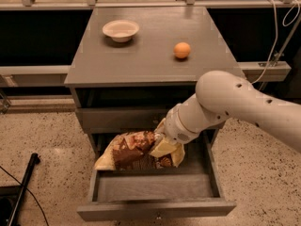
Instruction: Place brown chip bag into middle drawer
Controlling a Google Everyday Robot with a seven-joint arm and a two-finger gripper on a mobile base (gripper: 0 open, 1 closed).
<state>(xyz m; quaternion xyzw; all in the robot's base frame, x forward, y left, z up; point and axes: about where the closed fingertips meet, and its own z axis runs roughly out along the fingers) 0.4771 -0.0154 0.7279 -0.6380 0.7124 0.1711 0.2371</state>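
The brown chip bag is crinkly brown and cream-yellow and lies tilted over the back left part of the open middle drawer. My gripper is shut on the bag's right end and holds it low inside the drawer's opening. My white arm reaches in from the right and hides the drawer's right rear corner. The drawer is pulled out towards the camera, and its grey tray shows bare in front of the bag.
A small cream bowl and an orange ball sit on the grey cabinet top. The upper drawer front is shut above the bag. A black pole lies on the speckled floor at left.
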